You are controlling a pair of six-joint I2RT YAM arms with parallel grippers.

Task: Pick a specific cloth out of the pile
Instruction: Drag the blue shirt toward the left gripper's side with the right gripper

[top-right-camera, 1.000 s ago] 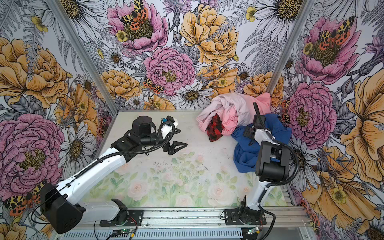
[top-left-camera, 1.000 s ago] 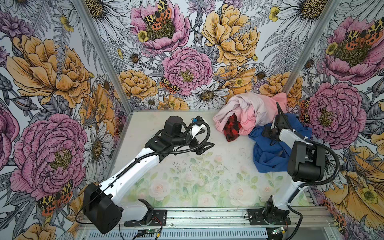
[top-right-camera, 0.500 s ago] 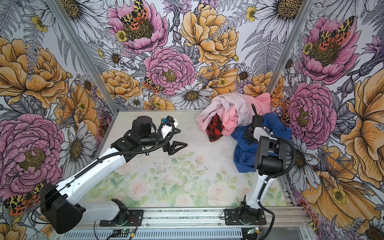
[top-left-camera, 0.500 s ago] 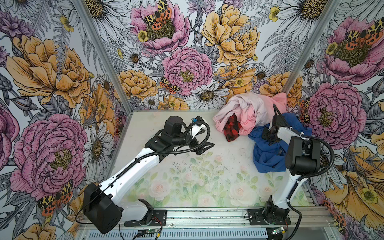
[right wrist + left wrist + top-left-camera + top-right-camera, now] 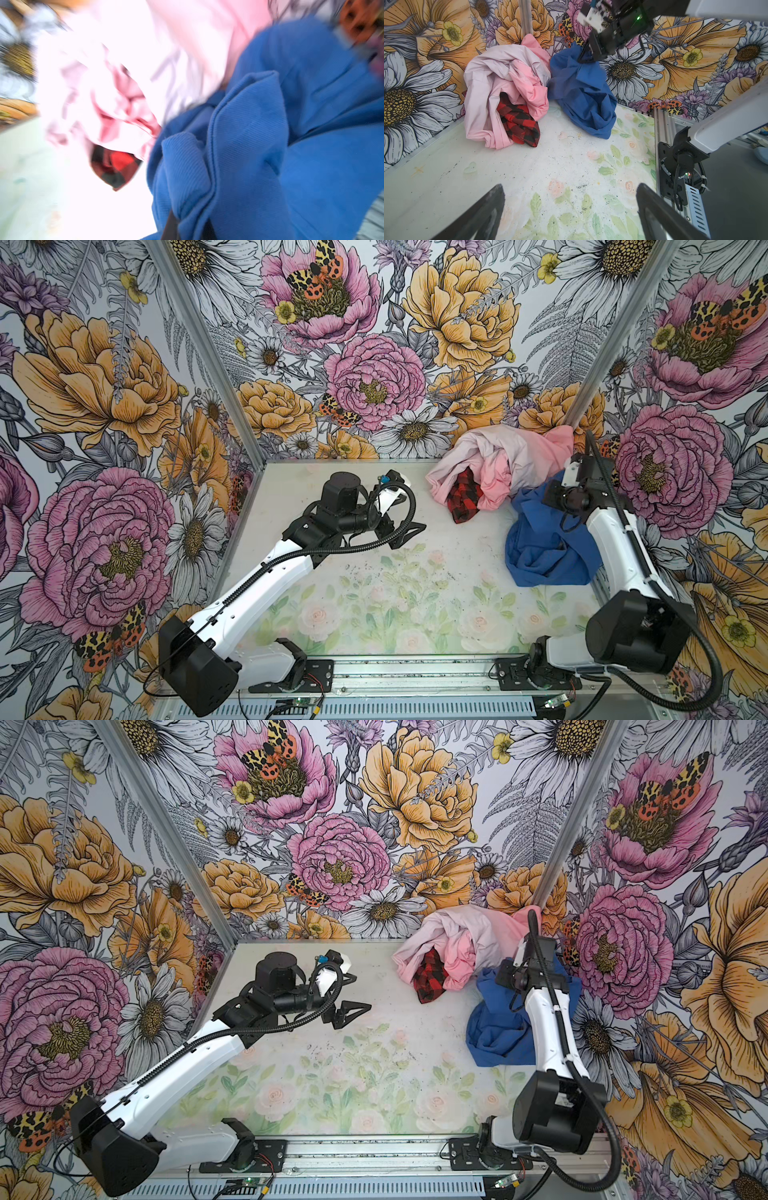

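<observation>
The blue cloth point(image 5: 544, 547) sits at the far right of the table point(image 5: 374, 597), close to the corner. It is right beside the pile point(image 5: 498, 460) of pink clothes. Its far edge touches the pink clothes. Most of it lies on its own and spills toward the front of the table, so it looks easy to get without digging.

In the left wrist view the top of the cloth is pulled up into a point. That is because the right gripper point(image 5: 584, 59) pinches it there, squeezed tight on a fold of blue fabric. The right wrist view is blurry, but blue folds bunch up at the dark fingertips point(image 5: 171, 226). I think holding it near the top is smart. If it is lifted from there, the rest can hang down and slide away from the pile.

The red-and-black plaid cloth point(image 5: 465, 502) is tucked under the pink clothes on the far side from the blue one. It should not come along. The pink edge that touches the blue might get dragged a little.

The left gripper point(image 5: 401, 514) hangs over the middle of the table, well apart from the clothes. Its fingers are spread wide with nothing between them. It is out of the way, so the other arm has room to pull.
</observation>
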